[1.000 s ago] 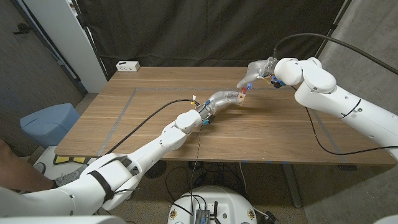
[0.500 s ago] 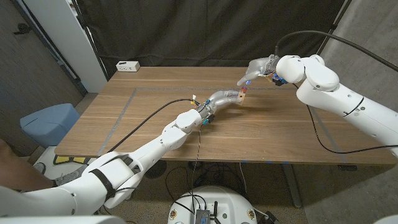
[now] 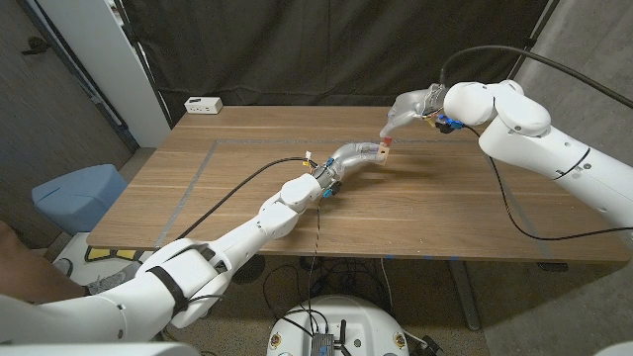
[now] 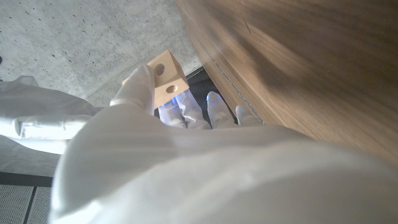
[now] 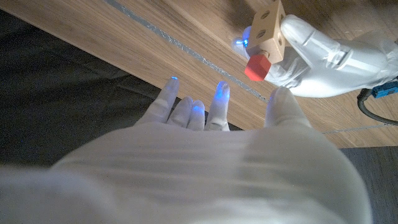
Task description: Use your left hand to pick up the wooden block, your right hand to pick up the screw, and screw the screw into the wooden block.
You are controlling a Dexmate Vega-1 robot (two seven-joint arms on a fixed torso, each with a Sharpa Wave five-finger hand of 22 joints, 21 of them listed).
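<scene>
My left hand (image 3: 354, 155) grips the small wooden block (image 3: 384, 150) a little above the middle of the table's far half. In the right wrist view the block (image 5: 268, 28) shows round holes, and the red screw (image 5: 257, 67) sticks out of one face, with the left hand (image 5: 323, 56) wrapped around the block. The left wrist view shows the block (image 4: 165, 78) pinched at the fingers of my left hand (image 4: 155, 155). My right hand (image 3: 406, 107) hovers behind and to the right of the block, apart from it. Its fingers (image 5: 217, 102) are spread and hold nothing.
A white box (image 3: 203, 104) lies at the table's far left corner. Grey tape lines (image 3: 198, 168) cross the wooden table (image 3: 445, 213). A black cable (image 3: 247, 178) trails along my left arm. A blue seat (image 3: 79, 193) stands beside the table's left edge.
My right hand has opened wider. The left hand and the block have stayed where they were.
</scene>
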